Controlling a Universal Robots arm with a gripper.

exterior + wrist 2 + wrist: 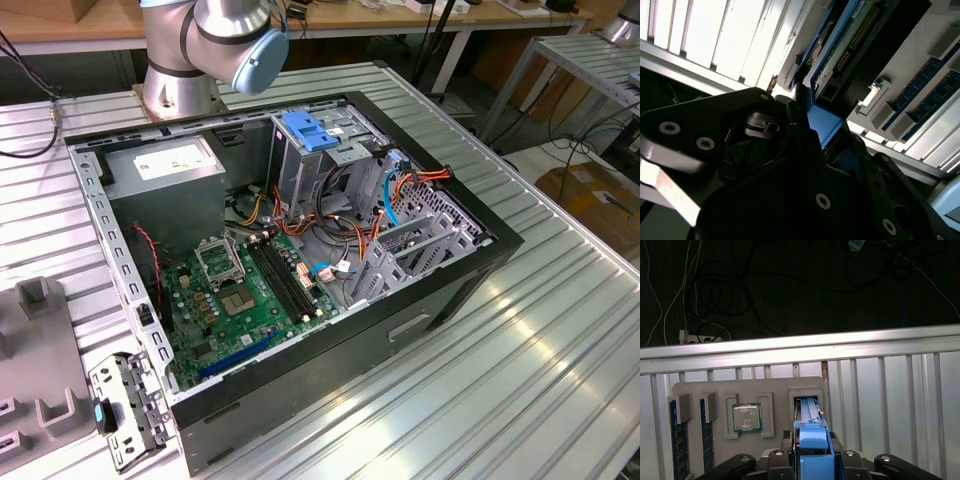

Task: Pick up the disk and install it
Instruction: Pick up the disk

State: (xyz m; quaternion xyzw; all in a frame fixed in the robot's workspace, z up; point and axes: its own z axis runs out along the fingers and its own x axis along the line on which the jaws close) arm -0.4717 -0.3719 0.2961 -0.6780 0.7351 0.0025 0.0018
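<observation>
I am working the pick-up step: the gripper is sitting over the grey tray, which is lying at about eight o'clock in the exterior view, beside the open computer case. The disk is standing on edge in its slot in that tray, just beside the processor chip, with the memory sticks farther along. In both wrist views the jaws are looking pressed onto the disk's blue rail from either side, so I am judging the grip as made, with the disk not yet clear of its slot. A lift from here is calling for a straight pull along the slot so the rails are not binding, and then a carry toward the cage at about three o'clock in the case.
</observation>
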